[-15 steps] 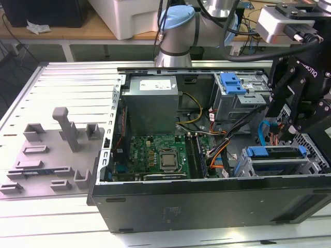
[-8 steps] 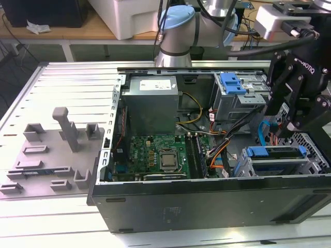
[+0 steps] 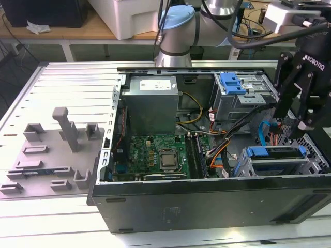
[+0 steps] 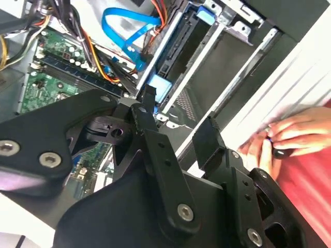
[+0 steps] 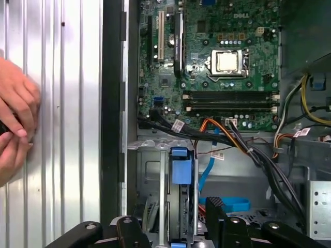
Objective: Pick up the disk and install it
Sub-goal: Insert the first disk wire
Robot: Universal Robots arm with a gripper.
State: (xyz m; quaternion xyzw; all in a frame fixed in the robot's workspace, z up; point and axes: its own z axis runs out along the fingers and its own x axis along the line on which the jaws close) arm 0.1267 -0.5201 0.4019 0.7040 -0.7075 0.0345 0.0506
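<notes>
A robot arm's claw (image 3: pixel 290 121) hangs with its fingers spread over the lower drive cage (image 3: pixel 245 168) of an open desktop computer case (image 3: pixel 207 206), which lies on its side on a ribbed metal tabletop (image 3: pixel 67 82). The claw pinches nothing. The disk (image 3: pixel 274 157), framed by its blue bracket, stands on edge inside that cage, to the exterior view's right of the motherboard (image 3: pixel 155 152). It appears to be seated in its bay, which would explain the empty claw above it.

In the first wrist view the two black fingertips (image 5: pixel 126 227) stand on either side of the disk's blue end tab and apart from it. The claw is thus lined up with the drive's narrow edge rather than its flat face, probably the only way into so tight a slot. A second cage (image 3: pixel 243 98), nearer the power supply (image 3: pixel 152 98), carries a separate blue latch (image 3: pixel 232 82).

A person's hands (image 5: pixel 15 124) rest at the tabletop just outside the case wall, clasping something small and dark that cannot be made out. Seen edge-on, the disk hides its label and connector end, so whether the blue data cable (image 5: pixel 207 175) is plugged in cannot be told. The cage walls also mask how deep the drive sits. In the second wrist view the claw's own linkage covers the near end of the bay.
</notes>
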